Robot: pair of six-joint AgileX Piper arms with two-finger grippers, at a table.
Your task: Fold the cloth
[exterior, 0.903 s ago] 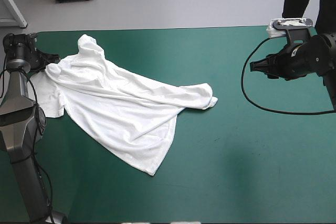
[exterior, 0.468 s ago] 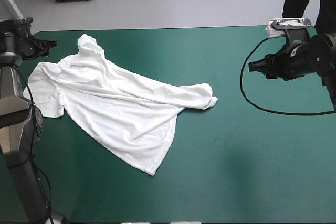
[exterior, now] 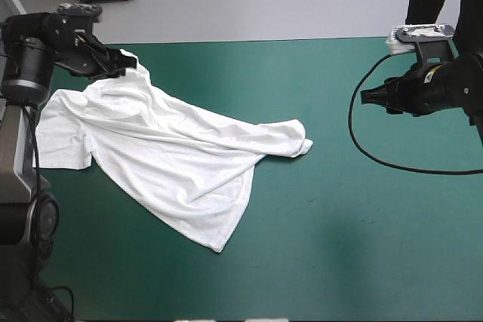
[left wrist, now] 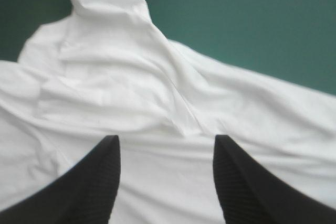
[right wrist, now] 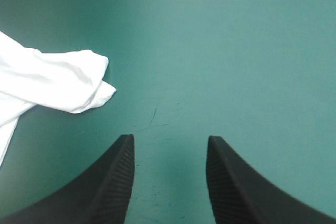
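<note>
Having dropped the sleeve (exterior: 60, 137) flat, I am swinging my left fingers (exterior: 107, 62), open and empty, over the far bunched corner of the shirt (exterior: 173, 148) lying rumpled on the worktop's (exterior: 339, 246) left half, my right fingers (exterior: 373, 96) idling open well apart, so I judge flattening is still pending.

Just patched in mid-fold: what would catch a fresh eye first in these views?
The white T-shirt lies crumpled and half spread across the left and middle of the teal-green cover, one twisted end reaching toward the centre. The left end effector, open, hovers over the shirt's far-left part near the table's far edge. The right end effector, also open, hangs over bare cover at the right, apart from the shirt.
</note>
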